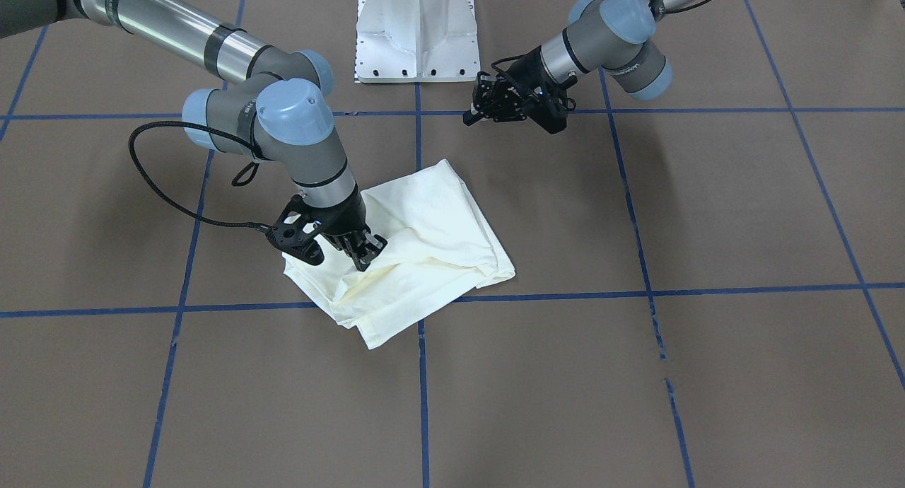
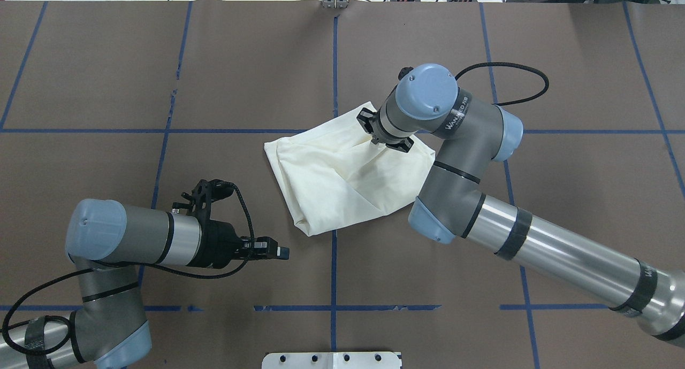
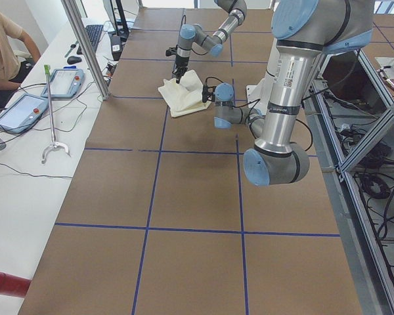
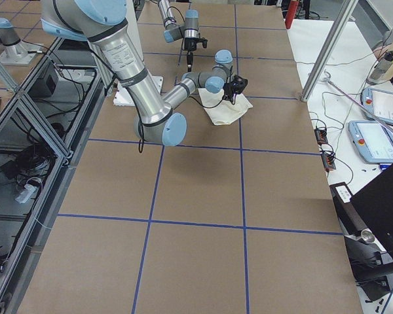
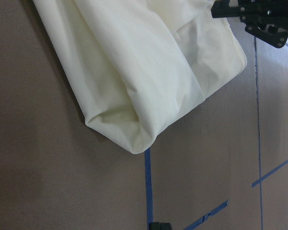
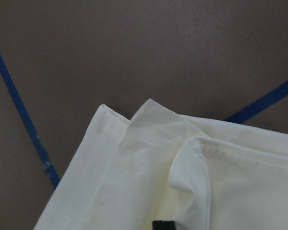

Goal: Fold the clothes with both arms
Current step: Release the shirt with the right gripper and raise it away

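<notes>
The cream long-sleeved fabric T-shirt (image 1: pixel 438 233) lay as a rough folded square in the middle of the brown paper-covered table (image 1: pixel 707 375), its print hidden. My right black two-finger gripper (image 1: pixel 369 251) stood on the puckered top layer, jaws narrow and, I think, nipping cloth. The left black gripper (image 1: pixel 472 113) hovered well apart, jaws together on nothing. The shirt looked soft, light and limp; I judged the corners and hemmed edges the best holds.

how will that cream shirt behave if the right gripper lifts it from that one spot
Likely floppy: the shirt creases toward the right gripper, so lifted there it would probably drape and the folded layers may fall open. Probably light, being thin cloth lying flat. Pushed, it would more likely bunch up than slide whole across the brown table.
</notes>
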